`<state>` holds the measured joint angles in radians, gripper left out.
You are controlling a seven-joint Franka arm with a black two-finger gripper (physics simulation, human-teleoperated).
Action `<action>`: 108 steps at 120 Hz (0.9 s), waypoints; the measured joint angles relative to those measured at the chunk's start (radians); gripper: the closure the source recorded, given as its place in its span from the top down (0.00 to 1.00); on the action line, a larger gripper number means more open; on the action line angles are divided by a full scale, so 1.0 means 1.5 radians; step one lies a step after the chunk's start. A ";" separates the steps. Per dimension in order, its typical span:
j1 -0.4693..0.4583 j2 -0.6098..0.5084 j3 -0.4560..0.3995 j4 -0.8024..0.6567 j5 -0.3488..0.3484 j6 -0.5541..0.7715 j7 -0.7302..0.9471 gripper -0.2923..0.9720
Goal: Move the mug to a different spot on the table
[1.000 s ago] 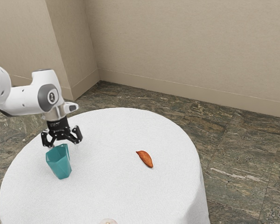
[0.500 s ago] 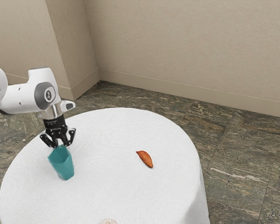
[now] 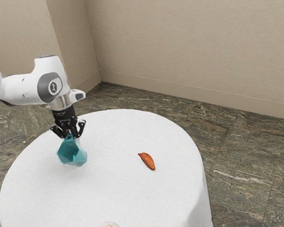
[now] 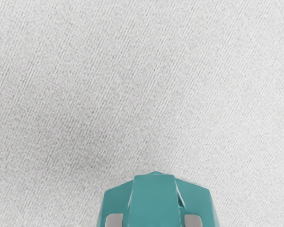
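- The pincer (image 3: 68,135) is clamped on the rim of the teal mug (image 3: 72,152), which hangs tilted just above the tabletop (image 3: 132,189), toward the exterior view's left.
- The mug looks stiff, faceted and light. A pinch on one wall probably lets it swing, so slow carrying seems wise.
- A white cloth covers the round tabletop, likely giving soft footing.
- An orange wedge (image 3: 146,161) lies well apart from the mug.
- The room has a marble floor (image 3: 246,142) and beige walls.

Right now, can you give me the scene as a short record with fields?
end effector: shut on the mug at its rim
mug: teal, tilted, hanging from the end effector, seemingly off the table
table: round, white-covered
orange piece: lying on the table, apart from the mug, toward the exterior view's right
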<state>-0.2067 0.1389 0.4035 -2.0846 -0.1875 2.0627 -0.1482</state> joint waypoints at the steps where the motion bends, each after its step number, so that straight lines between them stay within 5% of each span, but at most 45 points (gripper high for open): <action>1: -0.001 0.000 0.000 0.000 0.000 0.000 -0.001 0.17; 32: -0.009 0.001 -0.005 0.001 -0.005 -0.016 -0.015 0.16; 68: -0.023 0.115 -0.028 0.111 -0.129 -0.228 -0.030 0.16; 108: -0.021 0.201 -0.023 0.184 -0.175 -0.319 -0.043 0.16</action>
<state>-0.2380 0.4400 0.3692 -1.8084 -0.4492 1.5847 -0.2132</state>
